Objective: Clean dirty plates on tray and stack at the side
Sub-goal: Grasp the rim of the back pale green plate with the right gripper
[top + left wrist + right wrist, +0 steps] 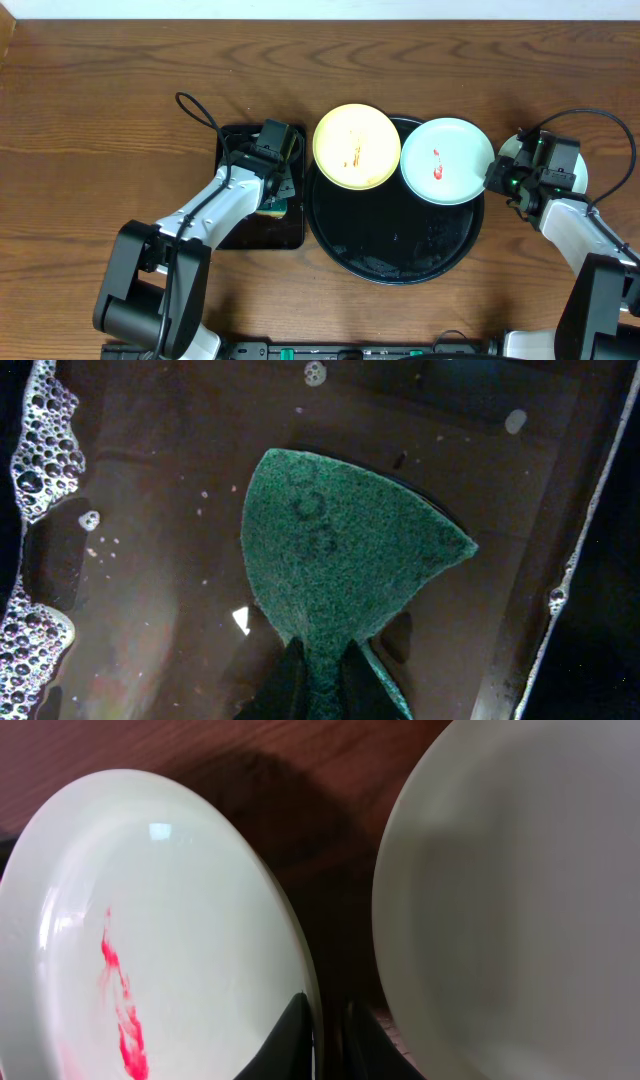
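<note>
Worktop (100,100): brown wood, filling the frame.
Tray (395,255): round, black, centre of the frame.
Rectangular tray (255,235): left of it, holding soapy water.
Yellow plate (356,147): tray's upper left, orange smear.
Mint plate (447,160): tray's upper right, red smear.
Third plate (520,890): far right, seemingly pale, mostly hidden.
Right claw (325,1025): pinching the mint plate's right rim.
Left claw (318,670): clamped on a green sponge (335,550) in the rectangular tray.

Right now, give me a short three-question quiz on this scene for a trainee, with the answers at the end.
1. Fill in: the yellow plate rests on the round black ____.
2. The right gripper pinches the rim of: A, the yellow plate; B, the mint plate with the red smear.
3. True or false: the left gripper holds a green sponge.
Key: 1 tray; 2 B; 3 true.
</note>
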You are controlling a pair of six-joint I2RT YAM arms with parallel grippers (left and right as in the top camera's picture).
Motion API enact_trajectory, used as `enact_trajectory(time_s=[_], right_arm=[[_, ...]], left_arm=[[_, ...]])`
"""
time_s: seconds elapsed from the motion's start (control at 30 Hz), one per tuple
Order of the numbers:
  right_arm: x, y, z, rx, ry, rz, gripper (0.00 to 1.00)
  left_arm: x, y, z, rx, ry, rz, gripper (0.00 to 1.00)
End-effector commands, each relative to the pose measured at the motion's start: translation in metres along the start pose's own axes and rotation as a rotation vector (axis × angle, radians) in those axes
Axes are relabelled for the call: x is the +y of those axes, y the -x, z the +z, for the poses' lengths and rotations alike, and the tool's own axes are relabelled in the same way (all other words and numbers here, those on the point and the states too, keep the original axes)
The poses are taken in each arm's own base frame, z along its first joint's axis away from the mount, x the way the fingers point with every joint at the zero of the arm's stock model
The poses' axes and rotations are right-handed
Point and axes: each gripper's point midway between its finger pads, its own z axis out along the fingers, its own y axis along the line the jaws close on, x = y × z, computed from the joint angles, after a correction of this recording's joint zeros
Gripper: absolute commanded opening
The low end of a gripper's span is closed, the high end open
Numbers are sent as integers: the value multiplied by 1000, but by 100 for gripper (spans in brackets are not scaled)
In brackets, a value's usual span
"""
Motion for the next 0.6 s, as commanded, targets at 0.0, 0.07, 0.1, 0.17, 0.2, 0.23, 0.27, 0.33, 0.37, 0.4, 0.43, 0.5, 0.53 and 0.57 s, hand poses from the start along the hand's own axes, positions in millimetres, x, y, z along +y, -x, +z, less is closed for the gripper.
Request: enact_trajectory(time_s=[0.0,0.07,0.1,0.17,0.2,0.23,0.27,0.33,0.37,0.4,0.43,0.5,0.53,0.57], right_arm=[[2,-6,4,19,5,-5,11],[0,-9,7,28,3,3,11],[0,-11,9,36,1,6,11],[-2,-16,14,55,-2,10,11],[-3,-18,16,60,-3,10,11],[-3,-18,18,61,-3,10,11],[-4,-18,19,61,-3,10,11],[-4,-18,21,57,-1,9,7],[-3,-17,21,54,0,8,3],[-3,-16,20,52,3,8,1],[-2,-15,19,48,8,7,1],[0,-12,16,36,12,4,1],[2,-10,15,30,17,2,1],[5,-8,12,24,35,-1,1]], left_arm=[[8,-9,8,32,36,17,7],[8,-8,8,32,35,17,7],[8,-8,8,32,35,17,7],[8,-8,8,32,35,17,7],[8,-8,8,32,35,17,7],[8,-8,8,32,35,17,7],[8,-9,8,32,36,17,7],[8,-8,8,32,35,17,8],[8,-8,8,32,35,17,7],[8,-8,8,32,35,17,7],[8,-8,8,32,35,17,7],[7,-8,8,31,35,17,7],[7,-8,8,31,35,17,7],[7,-8,8,31,35,17,7]])
